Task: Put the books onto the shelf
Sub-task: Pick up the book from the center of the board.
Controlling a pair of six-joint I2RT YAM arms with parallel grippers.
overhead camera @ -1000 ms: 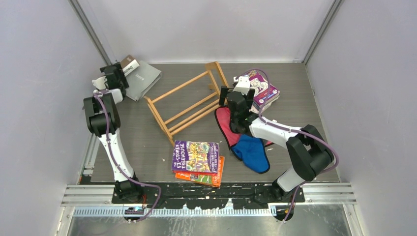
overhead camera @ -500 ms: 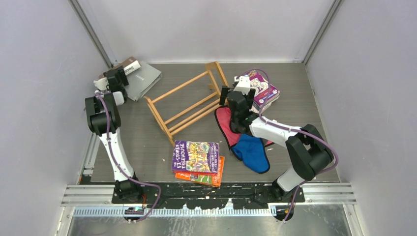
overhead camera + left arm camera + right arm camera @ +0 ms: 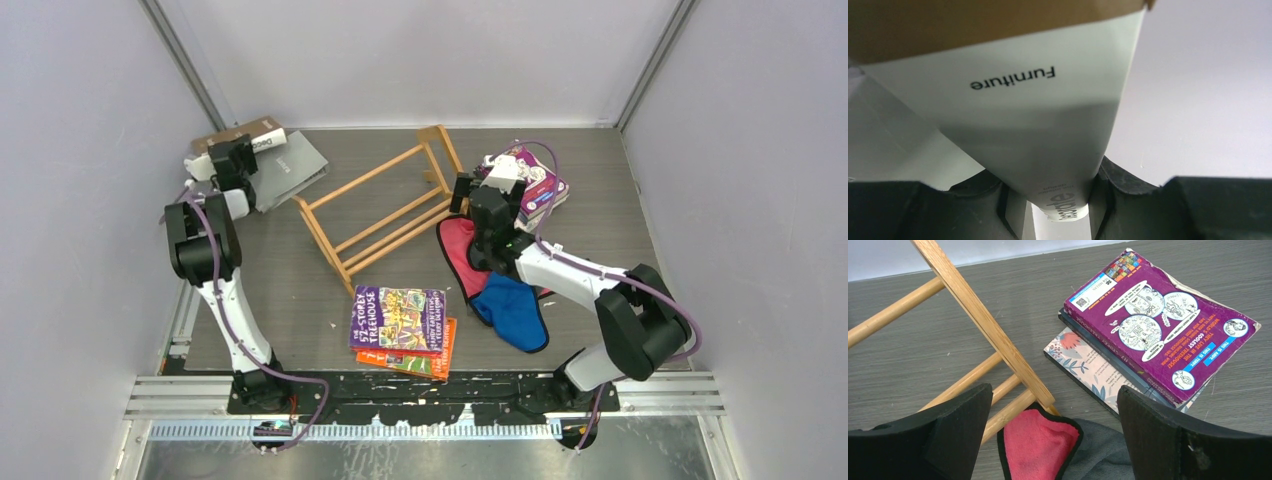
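No book is on the shelf (image 3: 385,205), which stands empty at mid-table. At far left, the left gripper (image 3: 1050,200) is clamped on the white-and-brown book (image 3: 1013,115). The other books lie flat. The right gripper (image 3: 1055,415) is spread wide and empty above the shelf's right end. Only the right wrist view clearly shows the floral book (image 3: 1083,365) beneath the purple book (image 3: 1158,325). Only the top view shows the near Treehouse stack (image 3: 400,320).
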